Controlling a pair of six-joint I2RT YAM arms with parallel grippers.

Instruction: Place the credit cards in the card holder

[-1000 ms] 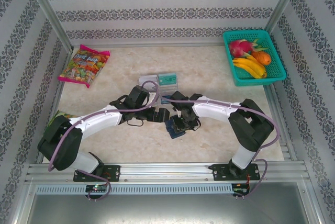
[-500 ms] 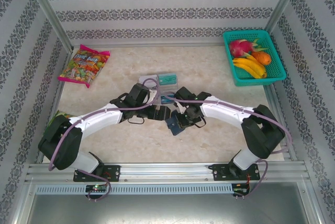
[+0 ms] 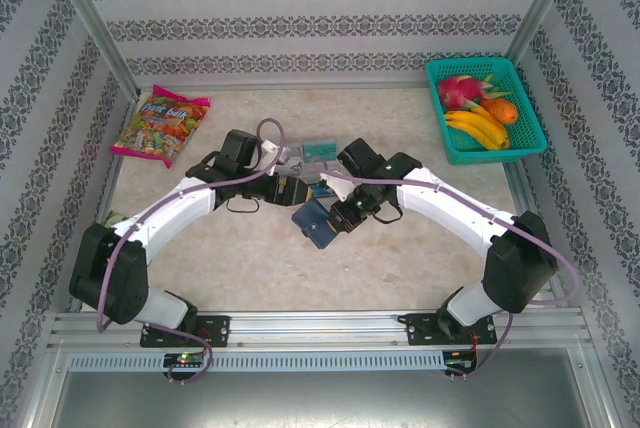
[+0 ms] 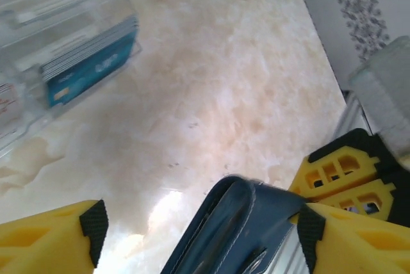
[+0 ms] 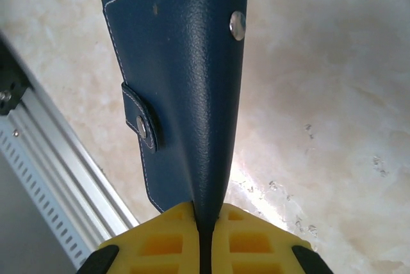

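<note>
The navy card holder [image 3: 315, 224] hangs just above the table's middle, pinched at one edge by my right gripper [image 3: 344, 215]. In the right wrist view the card holder [image 5: 186, 75] droops from that gripper [image 5: 202, 219], folded, its snap tab on the left. My left gripper [image 3: 291, 191] stands wide open just left of it. In the left wrist view the card holder's folded edge [image 4: 240, 223] lies between the spread fingers [image 4: 51, 239], close to the right one. Teal and white credit cards [image 4: 90, 69] stand in a clear tray [image 3: 308, 156] behind both grippers.
A candy bag [image 3: 160, 126] lies at the back left. A teal basket [image 3: 495, 156] of fruit sits at the back right. Patterned walls enclose the table, and an aluminium rail [image 3: 320, 326] runs along its near edge.
Both arms have swung away from the near edge toward the clear tray. The right gripper has carried the card holder left and farther back. The left gripper has moved back with it.
</note>
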